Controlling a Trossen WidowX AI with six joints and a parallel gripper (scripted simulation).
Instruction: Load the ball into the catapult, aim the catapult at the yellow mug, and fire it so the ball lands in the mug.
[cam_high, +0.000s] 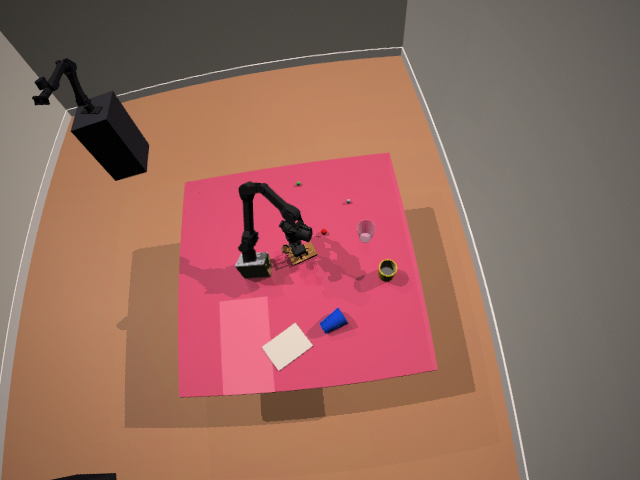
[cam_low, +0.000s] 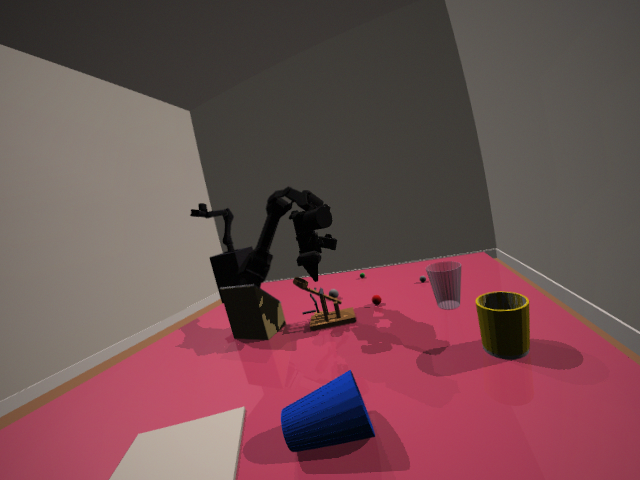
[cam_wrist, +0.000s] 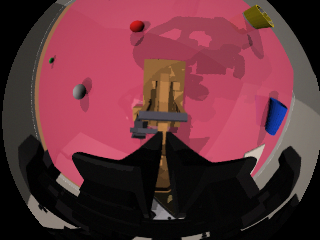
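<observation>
Catapult, crossbar plain in wrist view, clear cup only outside it.

Beneath the jaws: catapult, wood-like, grained. Farther out, blue cup seen ribbed, plastic-like.

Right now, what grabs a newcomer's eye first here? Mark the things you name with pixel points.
The pink table (cam_high: 206, 222) (cam_low: 170, 382), with the black arm (cam_high: 248, 217) (cam_low: 266, 232) bent above a small wooden catapult (cam_high: 310, 255) (cam_low: 333, 319) (cam_wrist: 175, 70). Then the blue cup (cam_high: 333, 320) (cam_low: 328, 413) (cam_wrist: 275, 116) on its side and the yellow mug (cam_high: 387, 277) (cam_low: 504, 328) (cam_wrist: 257, 17) upright near the table's edge.
</observation>
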